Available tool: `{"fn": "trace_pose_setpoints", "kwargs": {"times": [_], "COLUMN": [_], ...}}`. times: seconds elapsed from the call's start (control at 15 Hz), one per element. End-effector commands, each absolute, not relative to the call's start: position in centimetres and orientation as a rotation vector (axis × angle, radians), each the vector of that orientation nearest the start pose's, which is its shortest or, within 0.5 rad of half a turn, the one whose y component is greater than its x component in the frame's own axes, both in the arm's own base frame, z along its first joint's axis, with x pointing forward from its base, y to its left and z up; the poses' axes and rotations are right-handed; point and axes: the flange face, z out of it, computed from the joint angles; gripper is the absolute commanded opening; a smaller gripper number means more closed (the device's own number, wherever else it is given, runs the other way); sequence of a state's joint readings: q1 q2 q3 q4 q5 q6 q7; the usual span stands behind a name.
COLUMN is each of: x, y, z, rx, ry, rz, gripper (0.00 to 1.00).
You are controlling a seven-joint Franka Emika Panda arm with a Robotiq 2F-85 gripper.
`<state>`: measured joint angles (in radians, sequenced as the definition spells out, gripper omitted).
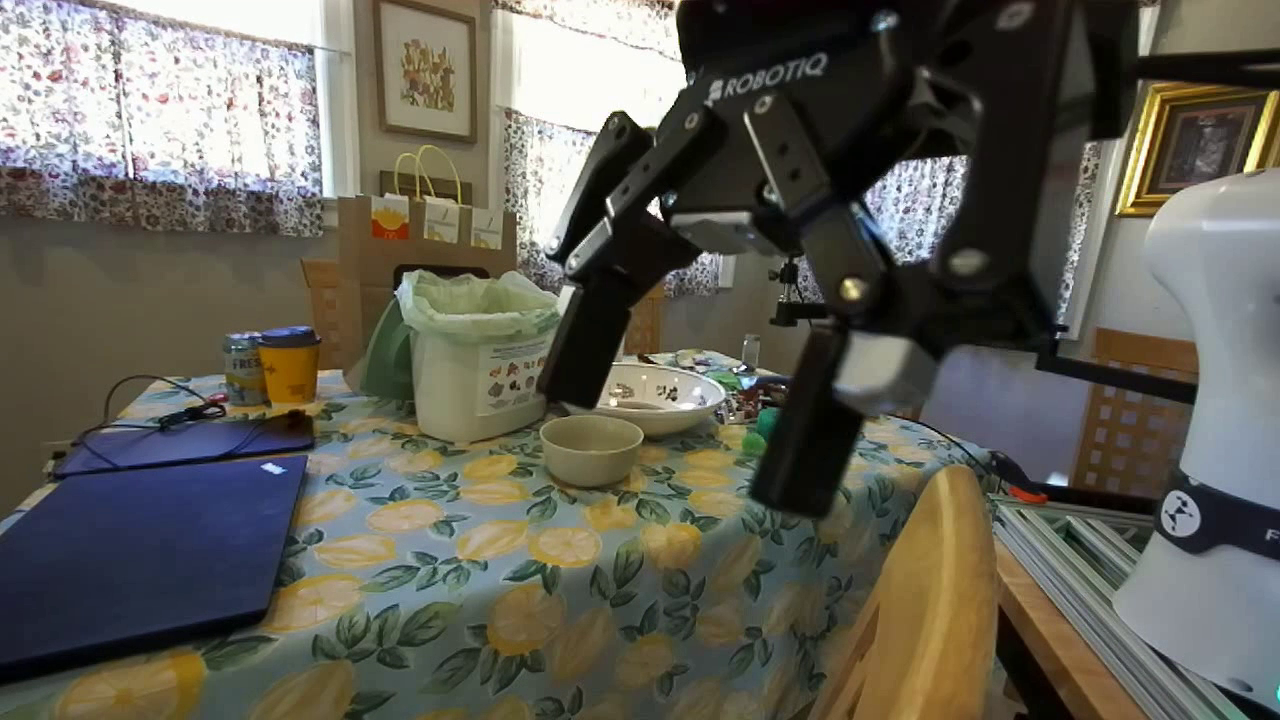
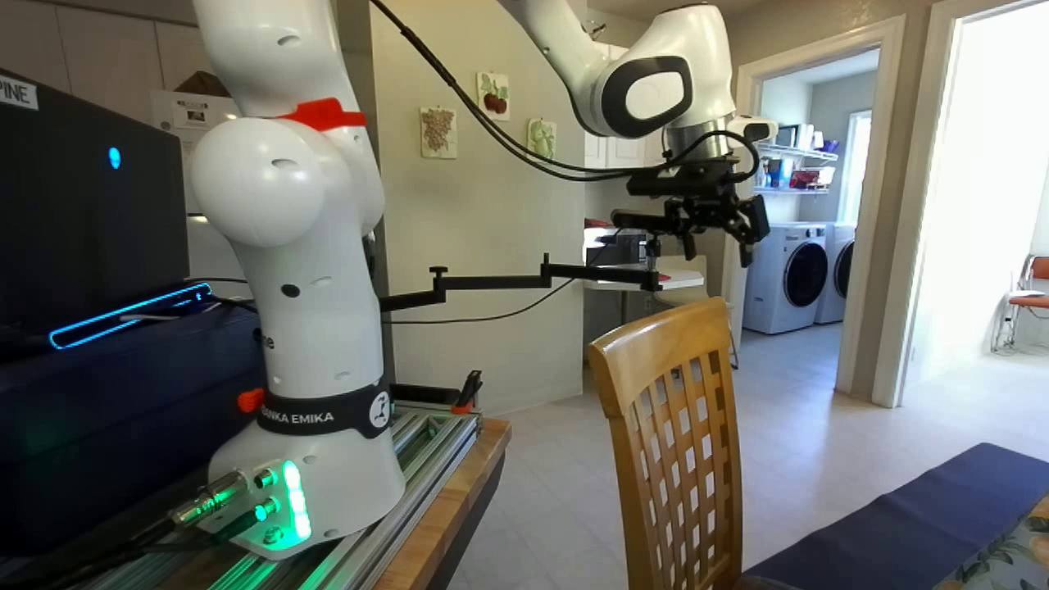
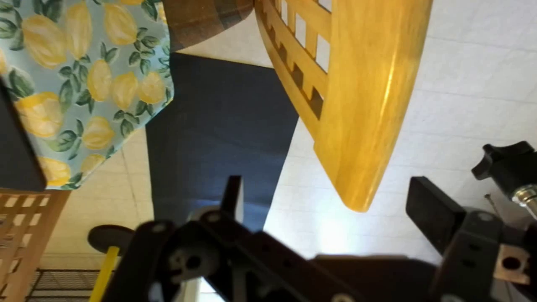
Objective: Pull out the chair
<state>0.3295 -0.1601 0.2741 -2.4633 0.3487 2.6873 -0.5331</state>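
The Robotiq gripper (image 1: 682, 448) was spread wide, its black fingers (image 1: 808, 432) well apart. In the wrist view, one end of the top rail of the wooden dining chair (image 3: 369, 92) showed between the fingertips, though how far beyond them it lay could not be told. In an exterior view the chair's lattice back appeared below the gripper and apart from it, cut off partway down by the bottom edge. The chair stood between the robot's wood-edged bench (image 1: 1060, 650) and the lemon-print tablecloth (image 1: 400, 610), where an exterior view caught only part of its back and rail. In the wrist view the cloth and the gripper hid parts of a dark flat sheet (image 3: 222, 134), whose nature was unclear, and a brown surface (image 3: 205, 21) cropped by the top edge was just as hard to name. In an exterior view a finger and a small beige bowl (image 1: 590, 452) covered parts of a wide patterned bowl (image 1: 670, 397) on the cloth; the clutter (image 1: 745, 402) behind it was too jumbled to sort out. In an exterior view the top edge cut off the upper part of the Panda arm (image 2: 303, 328).
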Motion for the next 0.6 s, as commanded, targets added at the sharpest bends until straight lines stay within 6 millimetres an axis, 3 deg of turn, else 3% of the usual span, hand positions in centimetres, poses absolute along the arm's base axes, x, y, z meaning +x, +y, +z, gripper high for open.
{"fn": "trace_pose_setpoints", "kwargs": {"times": [0.0, 0.13, 0.2, 0.53], "x": [41.2, 41.6, 42.0, 42.2], "y": [25.5, 24.7, 25.8, 25.3], "z": [40.3, 40.5, 40.1, 40.3], "rx": [-2.766, -2.831, -2.773, -2.807], "ry": [-1.062, -0.993, -1.061, -1.008], "rz": [-0.612, -0.597, -0.592, -0.595], "gripper": [1.0, 1.0, 1.0, 1.0]}}
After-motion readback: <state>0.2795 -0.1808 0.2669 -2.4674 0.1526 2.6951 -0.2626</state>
